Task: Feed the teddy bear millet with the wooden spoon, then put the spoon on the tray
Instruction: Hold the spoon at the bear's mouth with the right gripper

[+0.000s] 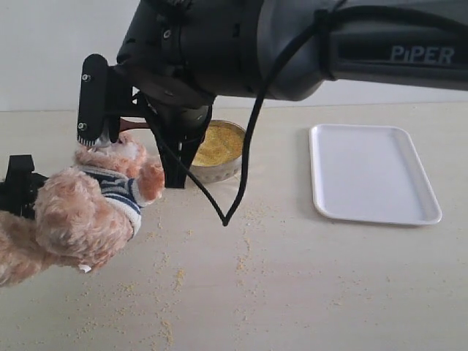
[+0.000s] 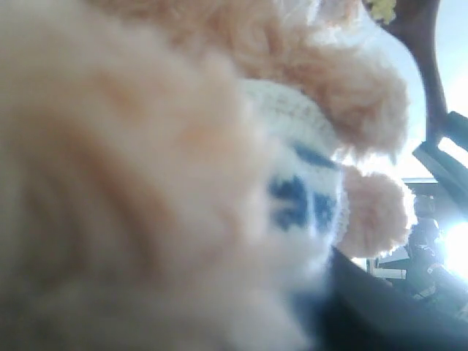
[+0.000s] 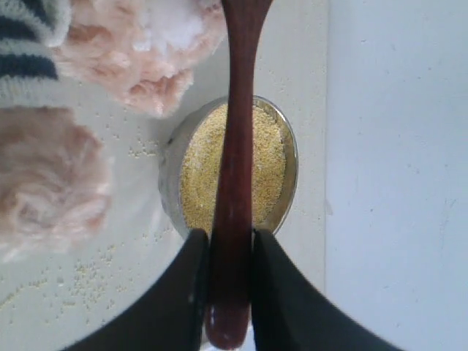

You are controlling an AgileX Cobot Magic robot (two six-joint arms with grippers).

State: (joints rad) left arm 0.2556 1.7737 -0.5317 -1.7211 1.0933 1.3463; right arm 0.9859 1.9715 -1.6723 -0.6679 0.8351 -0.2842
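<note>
The teddy bear (image 1: 88,201) leans tilted at the left, with my left gripper (image 1: 18,186) closed on its back. Its fur and striped shirt (image 2: 300,197) fill the left wrist view and hide one of the jaws. My right gripper (image 3: 230,238) is shut on the handle of the wooden spoon (image 3: 235,146). It reaches in beside the bear (image 3: 139,66), and the spoon (image 1: 131,125) points at the bear's head. Its tip lies by the white muzzle (image 3: 172,25). A few grains of millet (image 2: 380,9) sit on the spoon (image 2: 420,44). The white tray (image 1: 373,172) lies at the right.
A round metal bowl (image 1: 219,172) heaped with millet (image 1: 218,145) stands behind the bear, under the right arm (image 1: 292,44). Loose millet grains (image 1: 175,278) are scattered over the table in front. A black cable (image 1: 238,183) hangs from the arm.
</note>
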